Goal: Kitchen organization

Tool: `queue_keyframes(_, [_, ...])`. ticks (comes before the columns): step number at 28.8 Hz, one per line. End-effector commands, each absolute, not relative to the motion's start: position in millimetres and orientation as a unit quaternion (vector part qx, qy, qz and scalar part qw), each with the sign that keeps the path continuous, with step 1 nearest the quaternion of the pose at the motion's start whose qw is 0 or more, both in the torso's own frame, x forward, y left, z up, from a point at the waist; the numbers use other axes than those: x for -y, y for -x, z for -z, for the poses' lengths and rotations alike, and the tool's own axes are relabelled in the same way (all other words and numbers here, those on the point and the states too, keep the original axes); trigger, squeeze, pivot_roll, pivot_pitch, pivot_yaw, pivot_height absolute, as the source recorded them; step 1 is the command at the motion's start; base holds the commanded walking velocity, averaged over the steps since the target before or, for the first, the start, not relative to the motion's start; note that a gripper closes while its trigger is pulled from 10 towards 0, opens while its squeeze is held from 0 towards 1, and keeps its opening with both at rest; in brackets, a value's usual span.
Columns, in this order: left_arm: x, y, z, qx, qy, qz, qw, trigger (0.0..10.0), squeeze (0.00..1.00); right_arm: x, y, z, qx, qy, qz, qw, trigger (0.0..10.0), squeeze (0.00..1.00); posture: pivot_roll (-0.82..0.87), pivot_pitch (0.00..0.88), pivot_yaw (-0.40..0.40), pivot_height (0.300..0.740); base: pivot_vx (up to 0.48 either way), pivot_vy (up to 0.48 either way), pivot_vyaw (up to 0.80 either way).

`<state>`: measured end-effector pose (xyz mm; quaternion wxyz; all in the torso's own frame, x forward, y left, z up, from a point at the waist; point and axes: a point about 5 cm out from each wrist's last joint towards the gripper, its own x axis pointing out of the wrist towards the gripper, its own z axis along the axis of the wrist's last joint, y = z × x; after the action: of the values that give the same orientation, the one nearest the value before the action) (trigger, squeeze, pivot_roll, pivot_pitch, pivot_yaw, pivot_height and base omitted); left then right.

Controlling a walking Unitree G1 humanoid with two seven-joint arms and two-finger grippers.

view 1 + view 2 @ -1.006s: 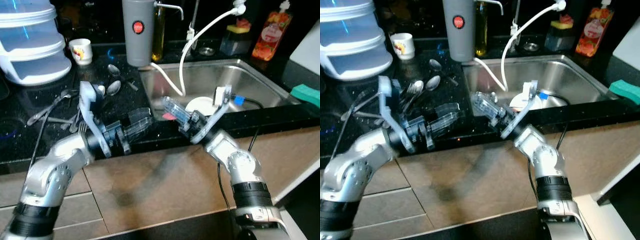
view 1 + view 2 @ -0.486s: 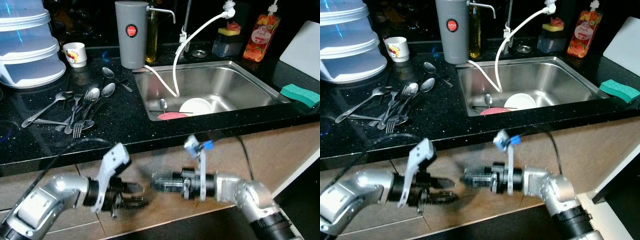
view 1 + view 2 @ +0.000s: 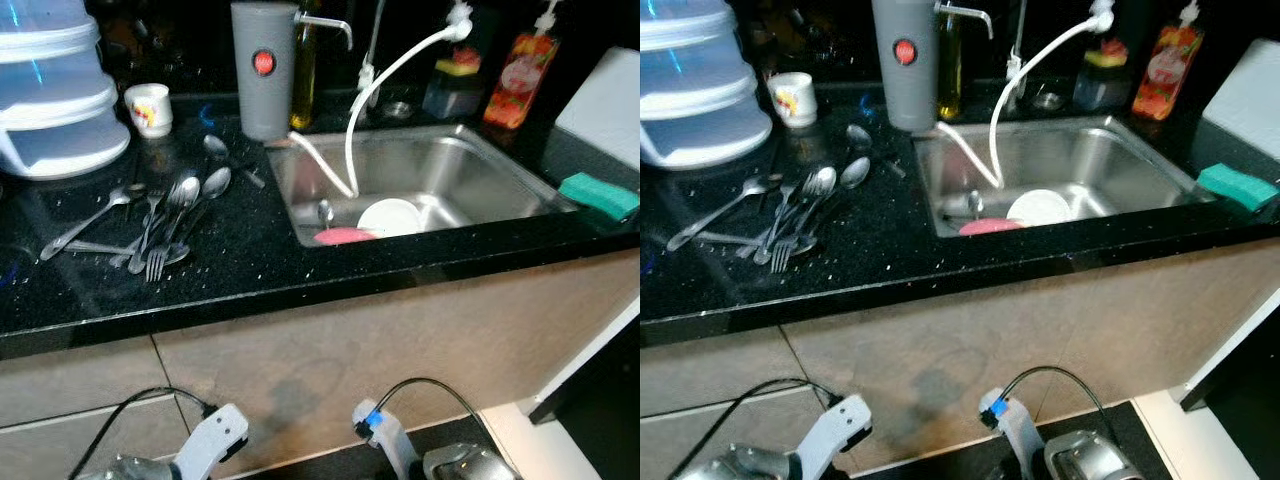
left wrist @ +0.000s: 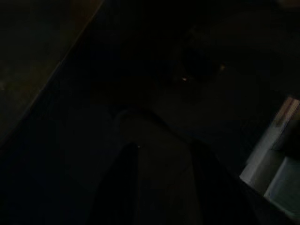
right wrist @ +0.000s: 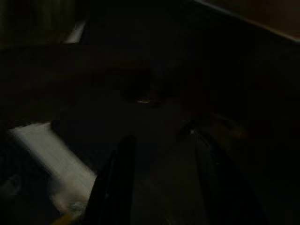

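On black worktop [image 3: 250, 250], far left: stacked white containers [image 3: 55, 100], small mug [image 3: 148, 108] beside. Cutlery pile [image 3: 150, 215] of spoons and forks lying loose, left of sink [image 3: 480, 185]. Grey dispenser [image 3: 264, 68] at sink's back corner. White bowl [image 3: 392, 214], pink plate [image 3: 342, 236] in basin. Green sponge [image 3: 598, 195] far right. Left end effector [image 4: 159, 187] and right end effector [image 5: 159, 183] hung low before cabinet; fingers seen apart in dark wrist views, nothing gripped.
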<state>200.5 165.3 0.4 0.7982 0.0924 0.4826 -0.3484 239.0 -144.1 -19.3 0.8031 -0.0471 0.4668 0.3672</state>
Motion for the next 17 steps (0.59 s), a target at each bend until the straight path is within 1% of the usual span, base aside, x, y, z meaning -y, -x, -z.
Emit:
queue_keyframes(1, [-173, -195, 13, -0.492, -0.105, 0.311, 0.806, 10.0, 0.0, 155, -232, 33, -0.47, 0.065, -0.317, 0.822, 10.0, 0.0, 0.08, 0.102, -0.026, 0.74, 0.0, 0.0, 0.0])
queue_keyframes(2, [-173, -198, 20, -0.462, -0.102, 0.285, 0.834, 10.0, 0.0, 158, -232, 39, -0.446, 0.05, -0.258, 0.856, 10.0, 0.0, 0.07, 0.088, -0.029, 0.74, 0.0, 0.0, 0.0])
queue_keyframes(3, [-175, -205, 26, -0.415, -0.082, 0.234, 0.875, 10.0, 0.0, 161, -230, 45, -0.421, -0.011, -0.184, 0.888, 10.0, 0.0, 0.07, 0.088, -0.029, 0.74, 0.0, 0.0, 0.0])
queue_keyframes(4, [-177, -209, 29, -0.384, -0.066, 0.197, 0.9, 10.0, 0.0, 164, -228, 48, -0.406, -0.054, -0.133, 0.903, 10.0, 0.0, 0.08, 0.084, -0.03, 0.74, 0.0, 0.0, 0.0])
queue_keyframes(5, [-182, -211, 33, -0.368, -0.028, 0.137, 0.919, 10.0, 0.0, 166, -223, 53, -0.404, -0.091, -0.092, 0.906, 10.0, 0.0, 0.07, 0.082, -0.031, 0.74, 0.0, 0.0, 0.0])
queue_keyframes(6, [-186, -211, 37, -0.363, -0.003, 0.097, 0.927, 10.0, 0.0, 167, -221, 56, -0.405, -0.11, -0.071, 0.905, 10.0, 0.0, 0.07, 0.076, -0.032, 0.74, 0.0, 0.0, 0.0])
queue_keyframes(7, [-193, -204, 45, -0.381, 0.031, 0.049, 0.923, 10.0, 0.0, 167, -216, 59, -0.405, -0.134, -0.055, 0.903, 10.0, 0.0, 0.07, 0.071, -0.028, 0.74, 0.0, 0.0, 0.0])
queue_keyframes(8, [-199, -196, 55, -0.407, 0.046, 0.015, 0.912, 10.0, 0.0, 167, -212, 62, -0.41, -0.153, -0.036, 0.898, 10.0, 0.0, 0.06, 0.065, -0.022, 0.74, 0.0, 0.0, 0.0])
queue_keyframes(9, [-202, -186, 62, -0.429, 0.047, -0.001, 0.902, 10.0, 0.0, 167, -207, 66, -0.416, -0.165, -0.019, 0.894, 10.0, 0.0, 0.06, 0.065, -0.022, 0.74, 0.0, 0.0, 0.0])
queue_keyframes(11, [-201, -168, 74, -0.469, 0.034, -0.009, 0.882, 10.0, 0.0, 166, -196, 75, -0.435, -0.166, 0.013, 0.885, 10.0, 0.0, 0.05, 0.057, -0.006, 0.74, 0.0, 0.0, 0.0])
queue_keyframes(12, [-201, -168, 74, -0.469, 0.034, -0.009, 0.882, 10.0, 0.0, 166, -196, 75, -0.435, -0.166, 0.013, 0.885, 10.0, 0.0, 0.05, 0.057, -0.006, 0.74, 0.0, 0.0, 0.0])
queue_keyframes(14, [-192, -168, 75, -0.463, 0.029, 0.004, 0.886, 10.0, 0.0, 162, -189, 80, -0.452, -0.16, 0.014, 0.877, 10.0, 0.0, 0.05, 0.057, -0.006, 0.74, 0.0, 0.0, 0.0])
queue_keyframes(17, [-183, -172, 74, -0.448, 0.004, 0.035, 0.894, 10.0, 0.0, 162, -189, 81, -0.453, -0.158, 0.017, 0.878, 10.0, 0.0, 0.05, 0.055, -0.005, 0.74, 0.0, 0.0, 0.0])
